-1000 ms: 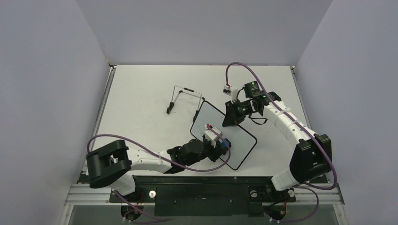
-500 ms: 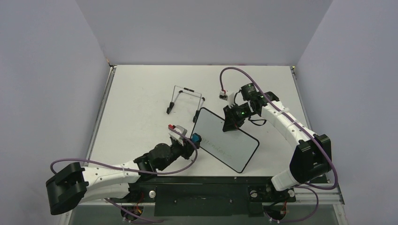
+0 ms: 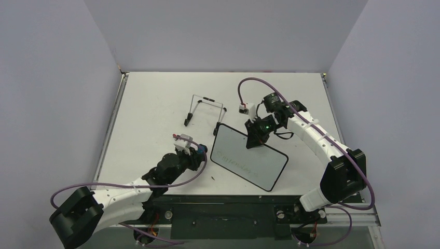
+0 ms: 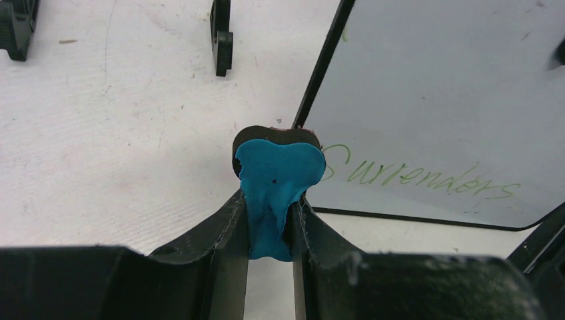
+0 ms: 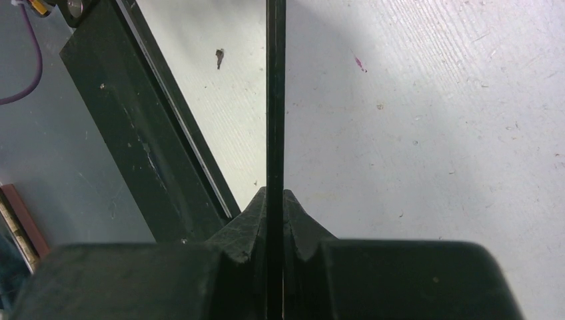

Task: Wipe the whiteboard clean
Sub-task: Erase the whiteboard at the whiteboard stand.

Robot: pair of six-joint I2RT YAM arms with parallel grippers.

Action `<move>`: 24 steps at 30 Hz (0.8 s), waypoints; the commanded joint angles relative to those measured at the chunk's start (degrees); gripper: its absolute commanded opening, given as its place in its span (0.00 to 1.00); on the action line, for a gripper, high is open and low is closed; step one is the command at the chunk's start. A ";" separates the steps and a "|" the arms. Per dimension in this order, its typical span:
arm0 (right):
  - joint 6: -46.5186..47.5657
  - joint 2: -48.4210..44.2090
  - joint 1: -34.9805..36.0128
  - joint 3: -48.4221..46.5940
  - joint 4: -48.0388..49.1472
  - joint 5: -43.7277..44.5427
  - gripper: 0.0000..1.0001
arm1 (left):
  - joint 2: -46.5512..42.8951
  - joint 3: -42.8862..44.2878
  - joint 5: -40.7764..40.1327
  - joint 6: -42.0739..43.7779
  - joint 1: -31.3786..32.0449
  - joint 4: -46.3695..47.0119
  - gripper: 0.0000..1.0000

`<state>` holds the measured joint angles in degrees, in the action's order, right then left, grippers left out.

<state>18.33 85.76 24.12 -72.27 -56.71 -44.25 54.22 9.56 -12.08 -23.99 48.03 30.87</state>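
The left fingers [image 4: 226,230] pinch a blue eraser [image 4: 280,170], its pad at the left edge of the whiteboard [image 4: 433,93]. The right fingers [image 5: 243,227] clamp the board's far rim and hold it propped near the near edge of the table [image 3: 155,104], around mid-width. To wipe well, I'd press the pad flat and sweep along the green handwriting, which reads "Surrenders", while the right grip steadies the board.

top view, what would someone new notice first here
The whiteboard in the middle of the table draws the eye first, with green handwriting across it and the right gripper shut on its far edge. Beside its left edge, the left gripper pinches a bright blue eraser.
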 commanded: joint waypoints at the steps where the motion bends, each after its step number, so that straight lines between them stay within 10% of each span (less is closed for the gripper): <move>1: 1.65 0.43 1.39 -2.35 -1.78 -1.20 0.00 | 5.81 1.98 5.88 1.05 -1.90 8.05 0.00; 24: -2.59 5.19 1.87 -4.37 -0.34 -3.76 0.00 | 30.39 12.69 -25.05 5.19 9.45 12.25 0.00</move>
<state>14.68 90.65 24.47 -75.22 -56.45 -46.04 84.31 20.03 -31.73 -16.95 59.24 41.41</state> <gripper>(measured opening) 0.031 0.208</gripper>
